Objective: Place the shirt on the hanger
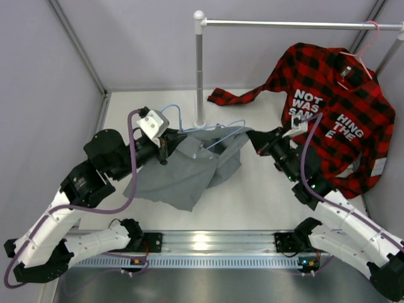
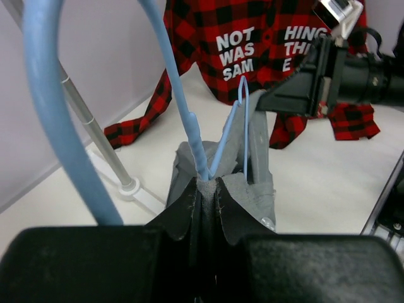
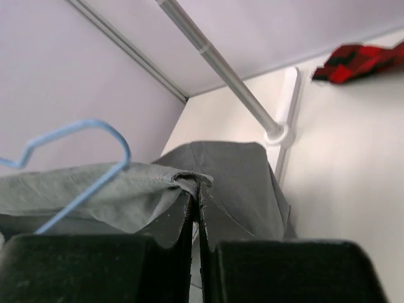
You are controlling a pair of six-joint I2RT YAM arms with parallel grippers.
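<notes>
The grey-green shirt (image 1: 189,170) hangs between my two grippers, lifted at its top edge. The light-blue hanger (image 1: 222,131) runs along that top edge, and its hook (image 1: 173,115) sticks up by my left gripper. My left gripper (image 1: 167,146) is shut on the hanger's neck (image 2: 201,158) together with shirt cloth (image 2: 252,186). My right gripper (image 1: 255,139) is shut on a folded edge of the shirt (image 3: 189,180). The hanger (image 3: 95,129) also shows at the left of the right wrist view, above the cloth (image 3: 240,170).
A red-and-black plaid shirt (image 1: 334,107) hangs on a pink hanger (image 1: 360,60) from the rail (image 1: 297,24) at the back right, one sleeve trailing on the table (image 1: 237,95). The rack pole (image 1: 199,69) stands just behind the grey shirt. Walls close in on the left and right.
</notes>
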